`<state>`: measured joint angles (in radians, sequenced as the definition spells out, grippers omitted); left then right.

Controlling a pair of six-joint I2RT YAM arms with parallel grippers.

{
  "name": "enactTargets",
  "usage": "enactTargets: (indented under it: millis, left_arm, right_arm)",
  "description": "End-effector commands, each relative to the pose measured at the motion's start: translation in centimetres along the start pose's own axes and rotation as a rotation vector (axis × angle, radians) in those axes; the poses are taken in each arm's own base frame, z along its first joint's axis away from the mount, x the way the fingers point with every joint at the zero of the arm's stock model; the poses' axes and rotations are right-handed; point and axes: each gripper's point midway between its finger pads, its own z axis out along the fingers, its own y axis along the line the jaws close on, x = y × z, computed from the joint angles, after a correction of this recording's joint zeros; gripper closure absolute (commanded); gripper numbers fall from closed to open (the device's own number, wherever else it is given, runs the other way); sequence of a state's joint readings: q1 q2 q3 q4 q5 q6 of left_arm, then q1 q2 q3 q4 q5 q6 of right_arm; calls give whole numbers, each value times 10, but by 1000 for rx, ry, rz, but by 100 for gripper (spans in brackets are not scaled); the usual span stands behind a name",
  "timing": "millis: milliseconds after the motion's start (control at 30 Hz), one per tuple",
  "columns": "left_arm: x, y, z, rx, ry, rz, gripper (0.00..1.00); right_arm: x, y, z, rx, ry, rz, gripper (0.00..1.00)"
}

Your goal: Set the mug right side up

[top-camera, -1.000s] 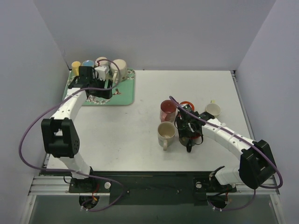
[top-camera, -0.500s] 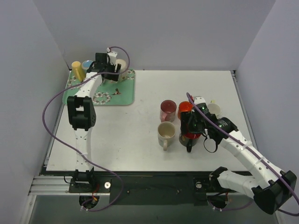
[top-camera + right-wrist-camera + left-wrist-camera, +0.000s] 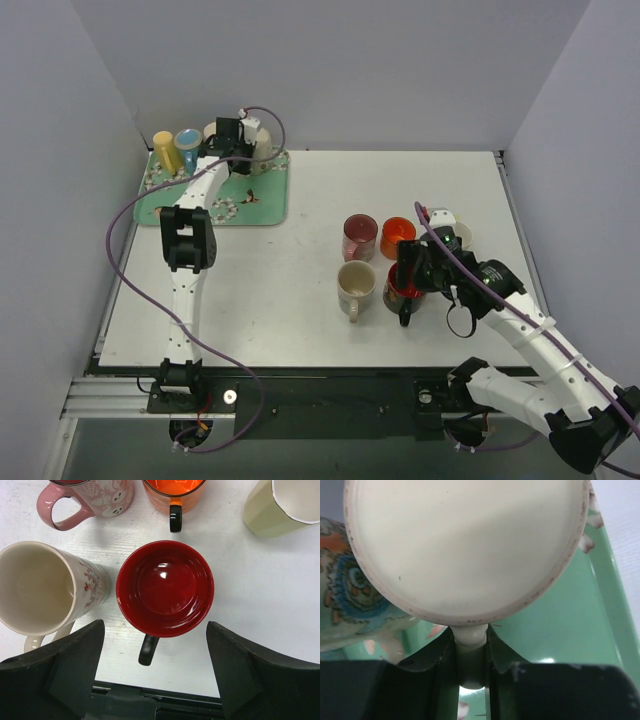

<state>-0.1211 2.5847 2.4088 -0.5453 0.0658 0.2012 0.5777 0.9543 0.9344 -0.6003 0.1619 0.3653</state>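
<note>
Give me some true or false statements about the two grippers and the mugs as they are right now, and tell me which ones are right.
1. The left gripper is shut on the handle of the cream ceramic mug, over the green patterned tray. True.
2. The red ceramic mug stands upside down. False: it stands upright with its mouth up, and the glossy inside shows.
3. The right gripper is open, with both fingers up above the red ceramic mug and neither touching it. True.
4. The orange mug stands on the green patterned tray. False: it stands on the white table, next to the pink mug.
</note>
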Motion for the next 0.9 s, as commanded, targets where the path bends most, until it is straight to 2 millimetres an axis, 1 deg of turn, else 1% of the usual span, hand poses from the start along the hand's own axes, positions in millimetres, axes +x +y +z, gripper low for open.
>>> enactTargets:
  millis: [0, 33, 67, 100, 133, 167, 200, 233, 267, 300, 333, 367, 400, 433, 467, 500, 533, 567, 600, 633, 667, 700, 733, 767, 800, 833, 867]
  left_arm:
    - [-22, -4, -13, -6, -41, 0, 100]
    - [-23, -7, -16, 9, -39, -20, 100]
    - [-29, -6, -28, 14, -40, -33, 100]
    - [-31, -10, -34, 37, -39, -64, 100]
    - [-40, -12, -51, 57, -51, -83, 100]
    - [-47, -18, -64, 106, -63, -116, 100]
    - [-58, -25, -86, 150, -83, -135, 100]
    - [-65, -33, -98, 208, -97, -180, 100]
    - [-77, -44, -124, 275, -126, -181, 100]
    - [-81, -52, -137, 315, -126, -226, 100]
    - [-92, -67, -164, 390, -149, -239, 100]
    - [-99, -72, -187, 422, -164, -248, 100]
    - [-102, -85, -201, 497, -162, -266, 100]
    - [-106, -91, -222, 529, -168, -270, 100]
    - [-108, -101, -236, 594, -161, -280, 100]
    - [-110, -107, -257, 625, -157, -284, 100]
    - [-112, -117, -275, 695, -151, -296, 100]
    - [-112, -123, -292, 734, -149, -303, 100]
    - [-115, -131, -309, 786, -149, -320, 100]
    - [-117, -136, -327, 818, -159, -323, 100]
    - [-119, -145, -343, 869, -157, -338, 100]
    - [-123, -151, -365, 902, -183, -328, 100]
    - [-123, -159, -374, 928, -178, -339, 100]
    - [-127, -169, -398, 965, -205, -313, 100]
    - [-127, -174, -404, 990, -207, -328, 100]
    - [-129, -185, -432, 1049, -233, -294, 100]
    - [-130, -189, -448, 1076, -254, -292, 100]
  right_arm:
    - [-11, -6, -16, 24, -43, 17, 23]
    - [-12, -6, -18, 21, -48, 18, 23]
    - [-15, -6, -22, 13, -62, 21, 22]
    - [-17, -7, -27, 15, -76, 22, 22]
    - [-21, -8, -30, 17, -89, 27, 22]
    - [-24, -8, -35, 13, -109, 35, 22]
    - [-31, -8, -41, 8, -136, 48, 22]
    - [-34, -7, -45, -1, -155, 63, 22]
    - [-43, -4, -50, -21, -189, 84, 22]
    - [-48, -1, -57, -45, -219, 93, 21]
    - [-56, 6, -61, -78, -252, 107, 21]
    - [-67, 11, -68, -109, -304, 130, 21]
    - [-71, 18, -71, -137, -322, 142, 21]
    - [-84, 23, -78, -168, -375, 169, 21]
    - [-87, 33, -81, -205, -392, 197, 21]
    - [-100, 44, -85, -256, -445, 227, 21]
    - [-102, 60, -89, -326, -452, 241, 21]
    - [-118, 73, -98, -389, -513, 270, 21]
    - [-122, 89, -100, -443, -522, 289, 21]
    - [-136, 104, -109, -515, -569, 314, 21]
    - [-139, 116, -108, -547, -567, 326, 21]
    - [-156, 125, -118, -599, -624, 365, 21]
    - [-160, 135, -116, -625, -615, 390, 21]
    - [-175, 141, -127, -670, -664, 464, 21]
    - [-179, 145, -123, -675, -671, 494, 21]
    - [-195, 151, -138, -741, -737, 559, 21]
    - [-208, 156, -145, -792, -792, 596, 21]
